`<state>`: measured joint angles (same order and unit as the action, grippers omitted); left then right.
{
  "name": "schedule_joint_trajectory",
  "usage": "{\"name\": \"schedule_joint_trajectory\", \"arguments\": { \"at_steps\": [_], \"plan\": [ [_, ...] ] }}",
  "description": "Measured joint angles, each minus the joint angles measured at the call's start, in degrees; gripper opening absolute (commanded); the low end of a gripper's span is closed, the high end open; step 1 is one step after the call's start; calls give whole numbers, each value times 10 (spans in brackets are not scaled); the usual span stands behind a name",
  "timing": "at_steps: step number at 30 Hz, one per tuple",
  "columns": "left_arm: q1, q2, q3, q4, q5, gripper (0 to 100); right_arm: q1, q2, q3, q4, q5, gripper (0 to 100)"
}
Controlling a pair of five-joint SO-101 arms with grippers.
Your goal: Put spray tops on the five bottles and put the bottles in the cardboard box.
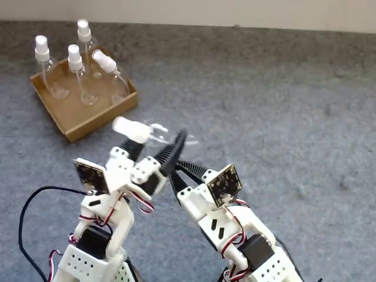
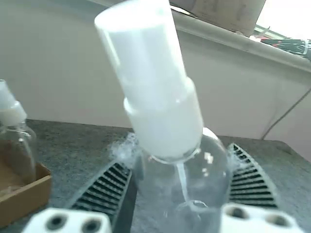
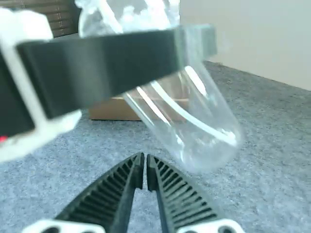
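Note:
My left gripper (image 1: 155, 141) is shut on a clear bottle (image 1: 158, 134) with a white spray top (image 1: 130, 127), held tilted above the carpet, near the cardboard box (image 1: 100, 120). In the left wrist view the spray top (image 2: 153, 92) sits on the bottle (image 2: 194, 179) above the two black fingers (image 2: 104, 189). My right gripper (image 3: 145, 162) is shut and holds nothing; it sits just beneath the bottle's round base (image 3: 204, 131). In the high view the right gripper (image 1: 176, 168) lies close beside the left one. Several capped bottles (image 1: 82, 76) stand in the box.
Grey carpet covers the table, with open floor to the right of both arms. The box's wall (image 2: 19, 194) and one capped bottle (image 2: 14, 141) appear in the left wrist view. A pale wall runs along the back. A black cable (image 1: 26, 211) loops at the left arm's base.

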<state>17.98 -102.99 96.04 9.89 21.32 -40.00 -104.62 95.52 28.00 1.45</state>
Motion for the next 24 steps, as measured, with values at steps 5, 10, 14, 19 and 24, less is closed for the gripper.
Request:
{"name": "schedule_joint_trajectory", "arguments": {
  "at_steps": [5, 10, 14, 19, 24],
  "plan": [
    [-88, 1, 0, -47, 0, 136, 0, 0, 0, 0, 1, 5],
    [-200, 1, 0, -93, 0, 136, 0, 0, 0, 0, 1, 5],
    [-249, 1, -27, -89, 0, 136, 3, 0, 0, 0, 1, 5],
    [-288, 41, -107, -54, -10, 136, 4, 0, 0, 0, 1, 5],
    [-292, 183, -178, -53, -69, 136, 8, 0, 0, 0, 1, 5]
  ]
}}
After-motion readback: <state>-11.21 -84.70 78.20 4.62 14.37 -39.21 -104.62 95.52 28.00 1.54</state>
